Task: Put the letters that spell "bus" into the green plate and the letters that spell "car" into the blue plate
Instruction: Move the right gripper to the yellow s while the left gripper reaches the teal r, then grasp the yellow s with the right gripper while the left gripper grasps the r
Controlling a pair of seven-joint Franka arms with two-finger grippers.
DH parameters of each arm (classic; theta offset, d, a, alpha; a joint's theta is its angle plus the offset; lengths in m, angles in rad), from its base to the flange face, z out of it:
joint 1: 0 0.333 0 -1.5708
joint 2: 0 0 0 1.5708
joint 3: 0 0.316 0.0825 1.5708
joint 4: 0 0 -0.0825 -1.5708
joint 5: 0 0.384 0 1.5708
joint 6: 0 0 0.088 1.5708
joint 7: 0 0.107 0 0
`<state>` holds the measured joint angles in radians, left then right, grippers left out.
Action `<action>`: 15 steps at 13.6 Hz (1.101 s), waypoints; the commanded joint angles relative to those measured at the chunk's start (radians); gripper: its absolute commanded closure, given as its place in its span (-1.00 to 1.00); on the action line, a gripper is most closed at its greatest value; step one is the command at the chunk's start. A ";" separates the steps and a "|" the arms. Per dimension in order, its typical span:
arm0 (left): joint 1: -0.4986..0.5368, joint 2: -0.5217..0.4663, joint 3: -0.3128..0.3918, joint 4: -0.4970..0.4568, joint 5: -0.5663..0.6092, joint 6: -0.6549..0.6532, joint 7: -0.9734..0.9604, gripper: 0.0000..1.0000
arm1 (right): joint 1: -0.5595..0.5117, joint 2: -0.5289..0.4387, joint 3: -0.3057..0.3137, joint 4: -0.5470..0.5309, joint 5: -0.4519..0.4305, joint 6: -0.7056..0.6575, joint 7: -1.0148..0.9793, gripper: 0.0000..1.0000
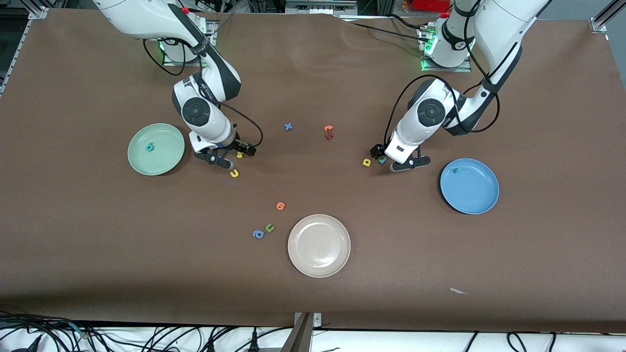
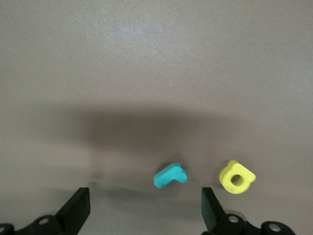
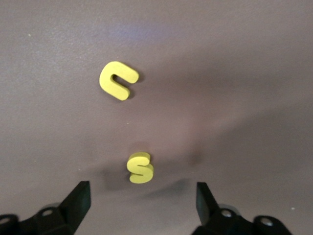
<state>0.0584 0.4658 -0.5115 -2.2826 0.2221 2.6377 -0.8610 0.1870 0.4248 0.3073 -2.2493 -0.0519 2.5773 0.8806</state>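
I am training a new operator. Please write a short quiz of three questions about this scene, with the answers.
1. True or false: the green plate already holds a teal letter.
2. Which letter lies between the open fingers of the right gripper? A) yellow "s" B) yellow "u" C) an orange letter
3. What colour is the plate nearest the front camera?

Key: 1 true; 2 A; 3 cream-white.

- No printed text, labels or brands can be read.
- Foam letters: yellow "s" [image 3: 141, 167], yellow "u" [image 3: 118, 80] at its 11 o'clock.
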 commanded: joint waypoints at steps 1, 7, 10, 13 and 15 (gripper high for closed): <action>-0.006 0.049 0.004 0.054 0.098 -0.031 -0.088 -0.99 | 0.005 0.028 -0.001 0.019 0.000 0.017 0.012 -0.73; -0.029 0.065 0.004 0.090 0.105 -0.080 -0.111 -0.73 | 0.003 0.037 -0.002 0.022 -0.016 0.017 0.000 -0.62; -0.052 0.083 0.007 0.124 0.114 -0.133 -0.134 -0.50 | -0.001 0.037 -0.007 0.024 -0.026 0.014 -0.067 -0.61; -0.054 0.088 0.014 0.147 0.126 -0.149 -0.139 -0.38 | -0.006 0.037 -0.008 0.025 -0.026 0.014 -0.074 -0.61; -0.054 0.088 0.013 0.147 0.126 -0.153 -0.139 -0.27 | -0.006 0.037 -0.008 0.030 -0.026 0.014 -0.074 -0.61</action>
<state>0.0150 0.5347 -0.5076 -2.1622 0.3034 2.5069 -0.9695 0.1851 0.4417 0.2980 -2.2448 -0.0620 2.5872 0.8178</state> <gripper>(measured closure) 0.308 0.189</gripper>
